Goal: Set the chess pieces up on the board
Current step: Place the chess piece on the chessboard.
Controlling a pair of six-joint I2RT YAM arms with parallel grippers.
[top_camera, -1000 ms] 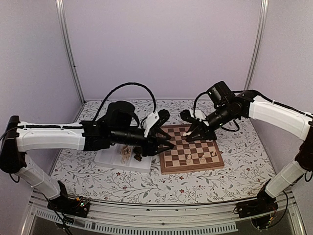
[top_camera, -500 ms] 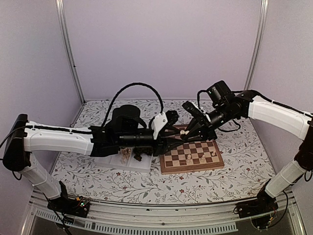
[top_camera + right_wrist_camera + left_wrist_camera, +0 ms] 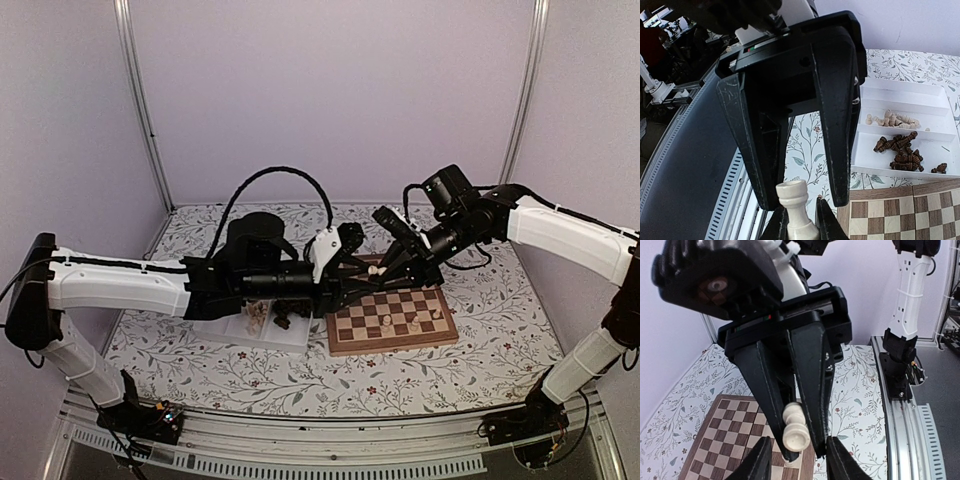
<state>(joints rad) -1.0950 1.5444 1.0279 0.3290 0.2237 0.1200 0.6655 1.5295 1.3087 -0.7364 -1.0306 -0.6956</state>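
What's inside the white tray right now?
Cream pieces in one compartment, dark brown pieces in the one nearer the board. The right tool covers the tray's left end in the right wrist view; contents there unseen.

Cream chess piece [image 3: 792, 199], brown checkered board [image 3: 395, 346], white floral-print table [image 3: 300, 375].

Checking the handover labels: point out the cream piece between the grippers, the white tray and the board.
cream piece [image 3: 791, 192], right wrist view, its head.
white tray [image 3: 905, 99], right wrist view, bare far wall.
board [image 3: 722, 437], left wrist view, bare squares.
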